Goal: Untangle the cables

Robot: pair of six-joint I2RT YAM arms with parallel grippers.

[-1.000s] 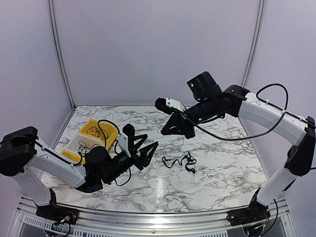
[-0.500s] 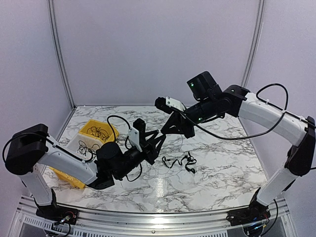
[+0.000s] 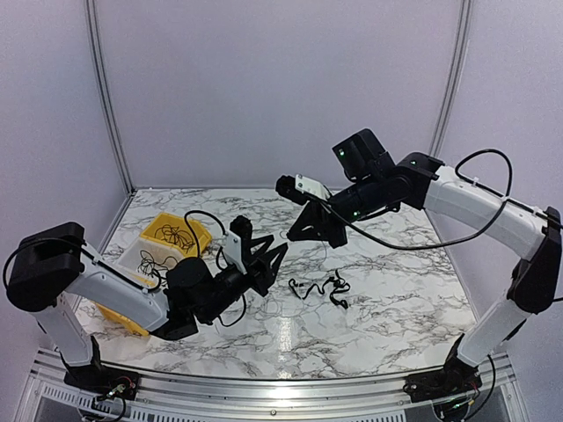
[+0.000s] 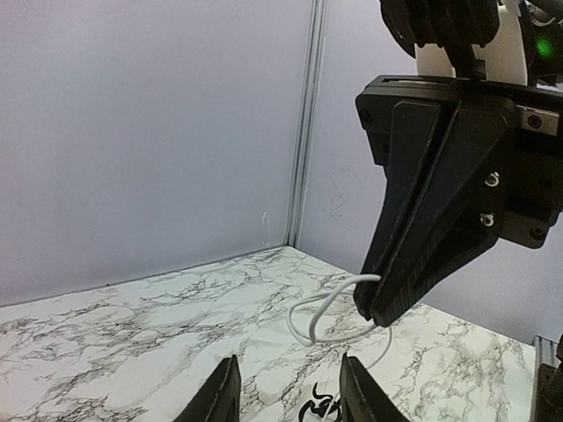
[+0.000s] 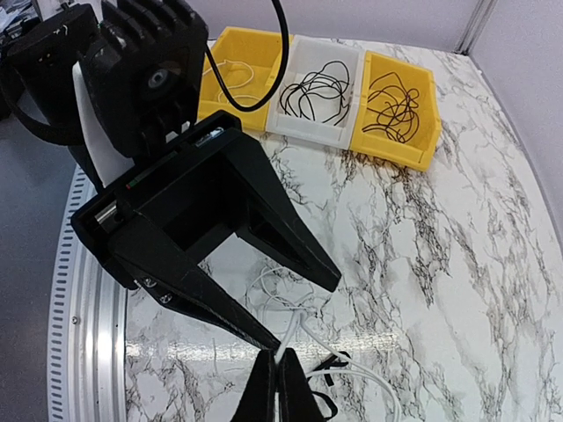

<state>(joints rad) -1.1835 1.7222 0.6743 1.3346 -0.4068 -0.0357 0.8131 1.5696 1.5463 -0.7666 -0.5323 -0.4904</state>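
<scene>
Our right gripper (image 4: 374, 309) hangs above the middle of the marble worktop (image 3: 387, 308) with its fingers pressed together on a thin white cable (image 4: 294, 315), which droops from the tips in a loose loop clear of the surface. Our left gripper (image 4: 286, 394) faces it from the left, just beside it and a little lower. Its fingers are apart, and nothing sits between them. A small knotted clump of black cables (image 3: 321, 288) lies on the worktop just right of the left gripper and nearer to us than the right one; neither gripper touches it. At the far left of the worktop stands a row of bins (image 5: 393, 148), two yellow with a white bin (image 5: 310, 130) between them. Separate loose black coils (image 5: 318, 86) lie in the white bin and in the yellow bin to its right. The left arm partly hides the other yellow bin, which holds a loose thin white cable.
</scene>
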